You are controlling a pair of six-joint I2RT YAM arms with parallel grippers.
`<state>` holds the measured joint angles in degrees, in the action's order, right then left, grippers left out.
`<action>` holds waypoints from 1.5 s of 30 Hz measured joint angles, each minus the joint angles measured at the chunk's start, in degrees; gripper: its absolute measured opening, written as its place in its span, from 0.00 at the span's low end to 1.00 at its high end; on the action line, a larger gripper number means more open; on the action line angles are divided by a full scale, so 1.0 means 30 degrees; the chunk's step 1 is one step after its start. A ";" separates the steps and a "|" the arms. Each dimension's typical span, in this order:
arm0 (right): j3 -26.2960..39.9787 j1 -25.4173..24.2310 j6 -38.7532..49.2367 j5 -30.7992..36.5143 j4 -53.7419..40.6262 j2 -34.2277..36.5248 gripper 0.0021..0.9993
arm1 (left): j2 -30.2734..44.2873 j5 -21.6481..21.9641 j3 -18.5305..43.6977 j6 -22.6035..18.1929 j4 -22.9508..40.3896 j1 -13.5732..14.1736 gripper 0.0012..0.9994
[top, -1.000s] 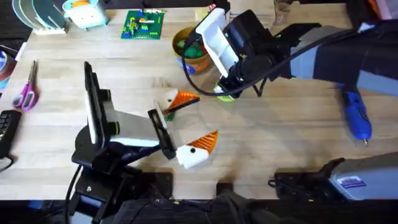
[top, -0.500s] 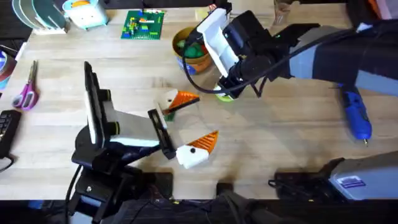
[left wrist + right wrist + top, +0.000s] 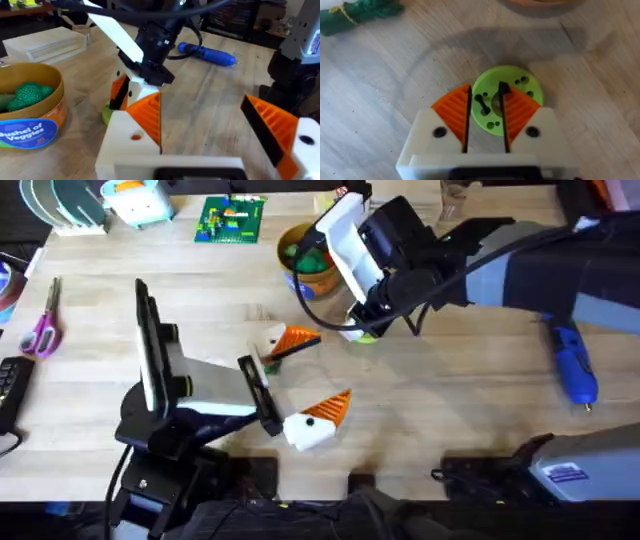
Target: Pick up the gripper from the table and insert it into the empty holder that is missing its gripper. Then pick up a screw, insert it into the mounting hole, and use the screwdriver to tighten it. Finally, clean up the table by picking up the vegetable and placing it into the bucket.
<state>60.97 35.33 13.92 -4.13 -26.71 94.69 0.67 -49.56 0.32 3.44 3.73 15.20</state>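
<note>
change since earlier: almost none; the right arm has held its reach over the lime-green disc (image 3: 362, 334), and the left arm sits as it did.
right end effector (image 3: 485, 107): orange pads a little apart, poised above the disc with a small dark slot showing between them (nothing clamped yet, as far as can be seen).
left end effector (image 3: 205, 127): fingers spread well apart, idle over the near part of the worktop (image 3: 450, 410).
step in hand: judged to be the disc pick-up; the disc appears to rest on the wood.
next move calls for: a short, straight descent and a close on the disc.
vegetable (image 3: 360, 14): lying on the wood near the disc, not yet cleared away.
bucket (image 3: 306, 258): just beyond the right arm, green toys already inside.
screwdriver (image 3: 575, 365): well apart, toward the right edge of the worktop.
room: open wood between the disc and the screwdriver; tight on the bucket side, where the arm's camera housing hangs close to the rim.
risk: a wide lift could clip the bucket.
</note>
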 joint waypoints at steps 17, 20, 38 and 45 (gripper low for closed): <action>0.0000 -0.1626 -0.1987 -0.1899 -0.2379 -0.1691 0.79 | 0.0005 -0.0007 0.0000 0.0000 0.0000 0.0000 0.99; 0.0000 -0.1698 -0.2079 -0.2572 -0.2274 -0.1501 0.75 | 0.0002 -0.0003 0.0001 0.0000 0.0000 0.0000 0.99; 0.0000 -0.1698 -0.2159 -0.3160 -0.1622 0.0177 0.44 | -0.0001 -0.0007 -0.0002 0.0000 0.0000 0.0000 0.99; 0.0000 -0.1698 -0.2159 -0.3174 -0.1615 0.0177 0.35 | -0.0002 -0.0007 0.0005 0.0000 0.0000 0.0000 0.99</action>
<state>60.97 30.24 7.44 -13.65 -31.55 95.22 0.67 -49.58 0.34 3.44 3.73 15.20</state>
